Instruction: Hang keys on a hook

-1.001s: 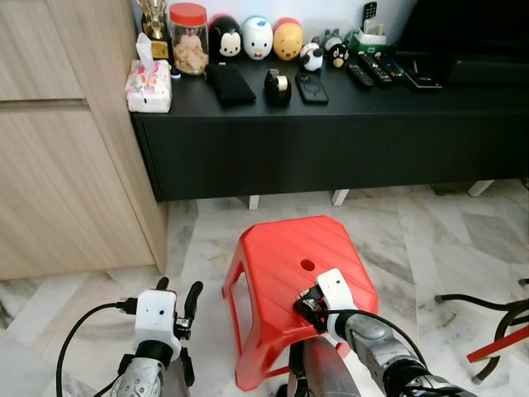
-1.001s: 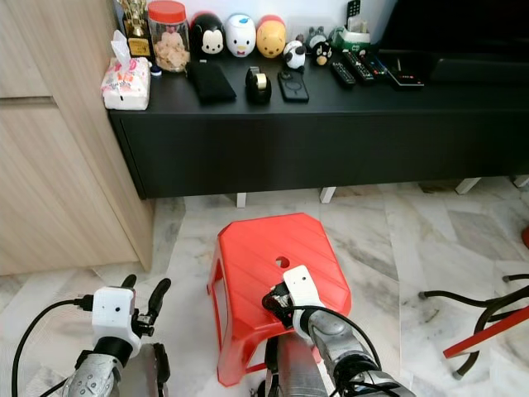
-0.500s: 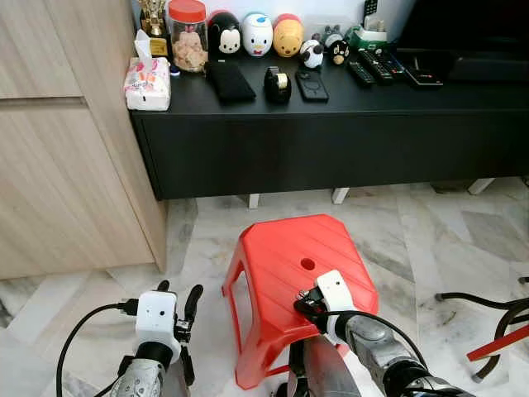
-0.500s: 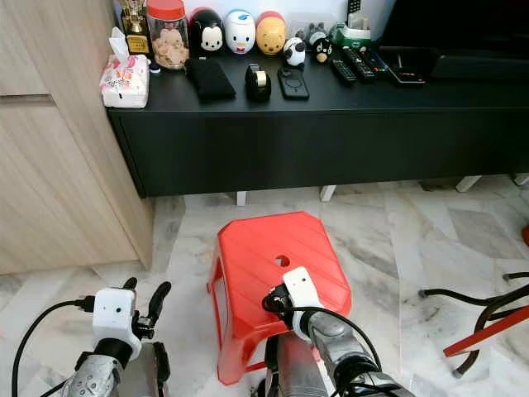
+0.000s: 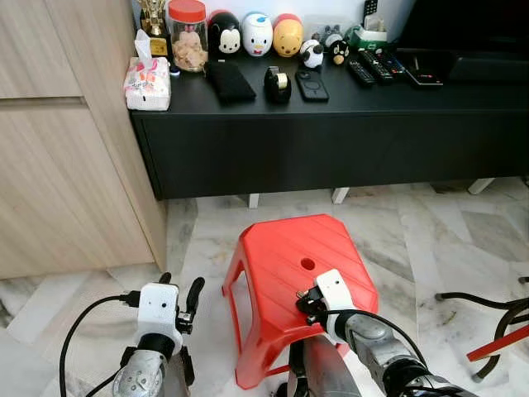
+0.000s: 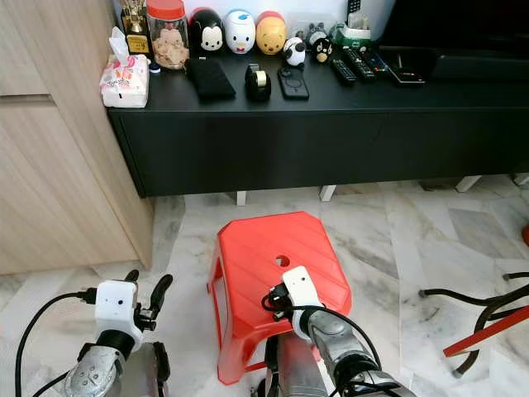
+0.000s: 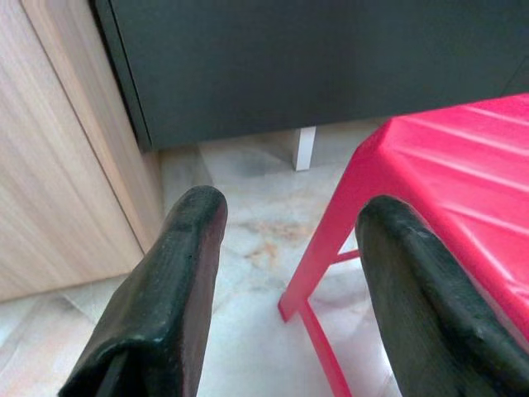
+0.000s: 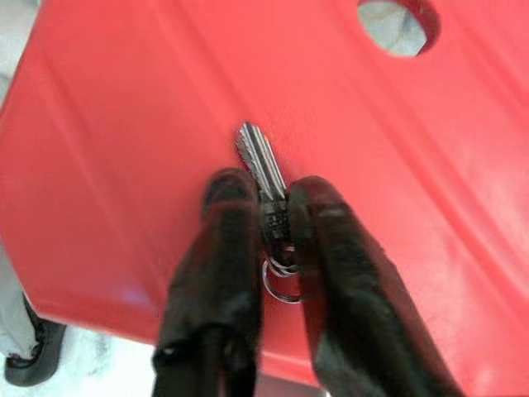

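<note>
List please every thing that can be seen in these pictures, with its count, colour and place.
Metal key on a wire ring: one, silver, pinched over the stool's top.
Plastic stool: one, red, on the marble floor before the cabinet.
Low TV cabinet: one, black, against the wall.
Round character figures: three, black, white and yellow, at the cabinet's back.
Snack jar with red lid: one, clear, cabinet's left end.
Tissue pack: one, white and pink, cabinet's left corner.
Remote controls: several, black, cabinet's right part.
Wooden cupboard: one, light brown, left.
Left gripper: open, low beside the stool.
Right gripper: shut on the key.
</note>
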Available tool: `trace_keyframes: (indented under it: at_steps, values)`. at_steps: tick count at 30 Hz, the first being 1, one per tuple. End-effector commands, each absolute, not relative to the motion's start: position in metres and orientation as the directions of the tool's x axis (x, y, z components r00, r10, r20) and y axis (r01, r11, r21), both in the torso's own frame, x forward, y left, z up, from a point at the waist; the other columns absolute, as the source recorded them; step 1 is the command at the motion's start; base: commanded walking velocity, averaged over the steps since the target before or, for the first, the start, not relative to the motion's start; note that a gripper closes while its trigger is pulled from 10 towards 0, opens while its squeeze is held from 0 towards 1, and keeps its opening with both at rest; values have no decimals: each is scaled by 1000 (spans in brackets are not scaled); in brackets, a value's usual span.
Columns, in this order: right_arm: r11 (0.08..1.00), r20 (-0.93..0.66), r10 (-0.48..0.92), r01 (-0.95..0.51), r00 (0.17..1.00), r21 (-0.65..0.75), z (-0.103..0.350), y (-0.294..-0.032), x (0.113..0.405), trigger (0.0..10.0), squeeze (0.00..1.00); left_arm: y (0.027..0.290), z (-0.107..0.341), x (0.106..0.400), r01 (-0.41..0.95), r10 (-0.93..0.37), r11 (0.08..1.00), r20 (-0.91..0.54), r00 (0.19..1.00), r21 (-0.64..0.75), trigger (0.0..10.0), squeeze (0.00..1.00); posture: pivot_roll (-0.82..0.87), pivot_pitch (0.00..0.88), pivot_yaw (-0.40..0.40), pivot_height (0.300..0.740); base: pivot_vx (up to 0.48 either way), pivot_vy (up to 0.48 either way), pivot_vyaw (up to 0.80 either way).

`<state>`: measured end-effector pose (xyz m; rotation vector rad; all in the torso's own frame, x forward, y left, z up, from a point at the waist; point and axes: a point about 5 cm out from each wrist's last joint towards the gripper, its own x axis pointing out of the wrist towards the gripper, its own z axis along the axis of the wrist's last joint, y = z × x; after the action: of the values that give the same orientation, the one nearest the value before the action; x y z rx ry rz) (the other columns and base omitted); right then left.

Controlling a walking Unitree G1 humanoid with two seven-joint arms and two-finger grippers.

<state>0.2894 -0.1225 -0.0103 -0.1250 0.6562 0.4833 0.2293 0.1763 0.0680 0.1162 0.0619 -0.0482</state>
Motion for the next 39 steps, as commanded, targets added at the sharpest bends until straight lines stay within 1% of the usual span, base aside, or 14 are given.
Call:
trace_keyframes:
  at_steps: [1,6,12,16,22,24,25,28,34,36,39]
  values:
    - [897,-633,364,-440,684,40,-14,-130,286,0,0,175,62,229,62,-52,992,-94,994,108,10000,0,26,133,-144,583,0,0,0]
    - [904,-603,361,-426,711,38,-9,-129,292,0,0,177,62,233,59,-49,992,-90,995,112,10000,0,27,114,-142,583,0,0,0]
    - [920,-530,356,-387,770,55,4,-129,303,0,0,179,61,240,54,-44,991,-87,995,121,10000,0,29,90,-138,583,0,0,0]
    - [935,-450,347,-341,823,98,17,-130,314,0,0,181,61,247,47,-37,991,-79,996,127,10000,0,28,55,-133,583,0,0,0]
    - [946,-342,323,-293,882,138,30,-135,322,0,0,183,63,257,38,-31,990,-60,998,134,10000,0,27,11,-127,583,0,0,0]
    - [952,-312,304,-272,900,143,34,-139,323,0,0,184,64,259,34,-27,990,-55,998,135,10000,0,27,0,-123,583,0,0,0]
    - [957,-274,280,-244,920,157,37,-143,324,0,0,185,64,261,30,-24,990,-47,999,136,10000,0,26,0,-123,583,0,0,0]
    - [957,-188,256,-221,948,187,45,-147,324,0,0,187,65,267,26,-21,990,-39,999,138,10000,0,17,0,-113,583,0,0,0]
    - [957,-124,244,-218,962,192,49,-152,316,0,0,186,66,272,28,-25,990,-24,999,135,10000,0,4,0,-102,583,0,0,0]
    - [960,-123,236,-212,964,180,47,-154,312,10000,0,185,67,275,32,-30,990,-16,999,134,10000,0,0,0,-97,583,0,0,0]
    - [963,-115,216,-192,970,191,46,-158,308,10000,0,183,68,278,36,-35,990,-8,999,133,10000,0,0,0,-94,583,0,0,0]
